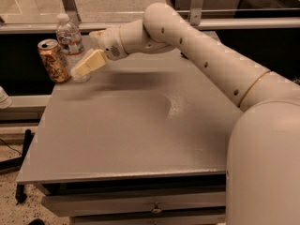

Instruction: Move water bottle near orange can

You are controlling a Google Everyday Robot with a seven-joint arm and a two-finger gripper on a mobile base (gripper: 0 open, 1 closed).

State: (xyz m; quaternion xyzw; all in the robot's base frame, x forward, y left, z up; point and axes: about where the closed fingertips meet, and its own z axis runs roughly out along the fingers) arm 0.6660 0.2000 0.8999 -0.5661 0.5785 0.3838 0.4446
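Observation:
The water bottle (69, 35) is clear with a white cap and stands upright at the table's far left corner. The orange can (53, 60) stands just to its left, nearly touching it. My gripper (85, 53) is at the bottle's right side, low against its lower half, and partly covers the bottle's base. The cream arm (187, 46) reaches in from the right across the back of the table.
The grey table (136, 125) has its left edge close to the can and bottle. A metal rail and glass (28, 27) run behind the table. My white base (267, 163) fills the right foreground.

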